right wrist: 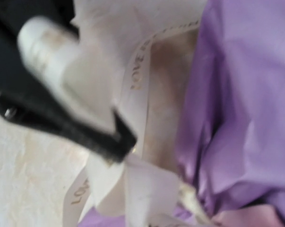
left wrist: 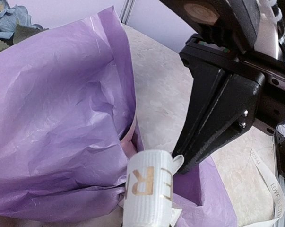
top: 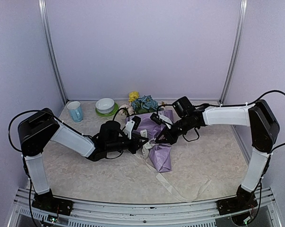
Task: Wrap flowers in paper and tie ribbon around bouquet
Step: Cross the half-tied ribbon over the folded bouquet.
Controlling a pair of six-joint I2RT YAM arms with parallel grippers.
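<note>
The big beige speckled table (top: pixel 208 161) fills the lower half of the top view. The white and black left arm (top: pixel 71 139) reaches in from the left side of that frame. The right arm (top: pixel 225 116) reaches in from the right side. They meet in the middle.

The bouquet (top: pixel 160 153) lies there on the table. It is wrapped in crinkly lilac paper (left wrist: pixel 57 118). The flowers (top: pixel 142 103) have yellow and dusty blue heads and poke out at the upper end, just above the middle of the frame.

A white bowl (top: pixel 105 104) on a green saucer (top: pixel 107 113) stands just left of the flowers. A light blue mug (top: pixel 75 111) stands further left.

The flat cream-white ribbon (left wrist: pixel 147 189) has gold letters. In the left wrist view it wraps the pinched part of the paper at the bottom middle. A loose end lies on the table at the lower right.

The black right fingers (left wrist: pixel 182 163) are squeezed tight together and pinch the ribbon right by that loop. The left fingers (top: pixel 142 143) are closed all the way, next to the tied part of the bouquet. I cannot tell if they hold anything.
</note>
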